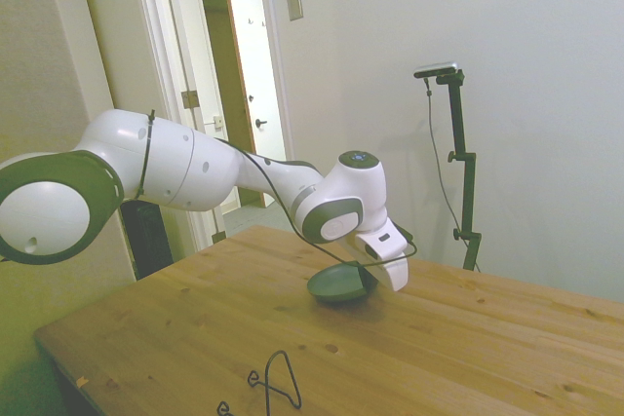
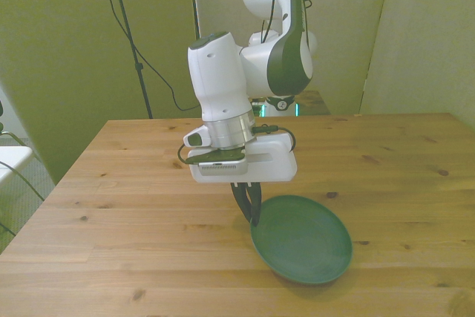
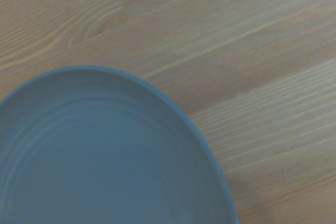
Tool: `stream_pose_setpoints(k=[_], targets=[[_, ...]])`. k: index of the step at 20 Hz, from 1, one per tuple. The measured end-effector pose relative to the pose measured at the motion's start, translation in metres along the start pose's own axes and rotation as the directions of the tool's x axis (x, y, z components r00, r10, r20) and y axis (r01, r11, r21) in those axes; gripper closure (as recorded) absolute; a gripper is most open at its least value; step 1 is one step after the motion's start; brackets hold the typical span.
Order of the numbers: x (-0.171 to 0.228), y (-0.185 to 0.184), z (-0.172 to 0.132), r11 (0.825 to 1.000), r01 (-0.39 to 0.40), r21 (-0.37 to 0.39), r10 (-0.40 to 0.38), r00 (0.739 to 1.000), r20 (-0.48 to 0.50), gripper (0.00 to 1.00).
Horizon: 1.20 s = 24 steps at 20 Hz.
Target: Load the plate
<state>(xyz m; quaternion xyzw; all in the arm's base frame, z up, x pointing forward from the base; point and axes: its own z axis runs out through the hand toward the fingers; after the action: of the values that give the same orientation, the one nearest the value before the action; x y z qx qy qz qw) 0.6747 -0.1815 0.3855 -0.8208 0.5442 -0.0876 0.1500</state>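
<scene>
Your gripper (image 2: pixel 249 209) has its two dark fingers (image 2: pixel 243 200) drawn close together on the far-left rim of the plate (image 2: pixel 304 241), as the front view shows it; only the thickness of that rim appears to sit between them, so you have the plate pinched by its edge. In the side view the fingers are hidden behind the white hand and the plate (image 1: pixel 338 284), so the grip reads from the front view only.

The plate hangs tilted, its gripped side higher and its opposite side dipping toward the table (image 2: pixel 133 206). You cannot tell from these views whether the low edge touches the wood or floats just above it. The wrist view gives you the plate's (image 3: pixel 100 161) smooth inner surface and curved rim with the wood grain beyond.

The plate sits toward the front view's right of centre. A small black wire stand (image 1: pixel 276 382) stands well apart near the table's edge in the side view.
</scene>
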Motion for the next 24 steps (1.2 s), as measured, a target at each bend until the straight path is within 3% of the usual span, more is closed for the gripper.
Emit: stream_pose_setpoints(k=[7, 13, 19, 24], targets=[[-0.035, -0.023, -0.056, 1.0, 0.02, -0.019, -0.02, 0.999, -0.033, 1.0], [-0.077, -0.029, -0.131, 0.994, 0.076, -0.081, -0.087, 0.987, -0.135, 1.0], [-0.12, 0.01, -0.195, 0.977, 0.14, -0.162, -0.17, 0.966, -0.194, 1.0], [-0.152, 0.052, -0.22, 0.959, 0.178, -0.219, -0.226, 0.95, -0.215, 1.0]])
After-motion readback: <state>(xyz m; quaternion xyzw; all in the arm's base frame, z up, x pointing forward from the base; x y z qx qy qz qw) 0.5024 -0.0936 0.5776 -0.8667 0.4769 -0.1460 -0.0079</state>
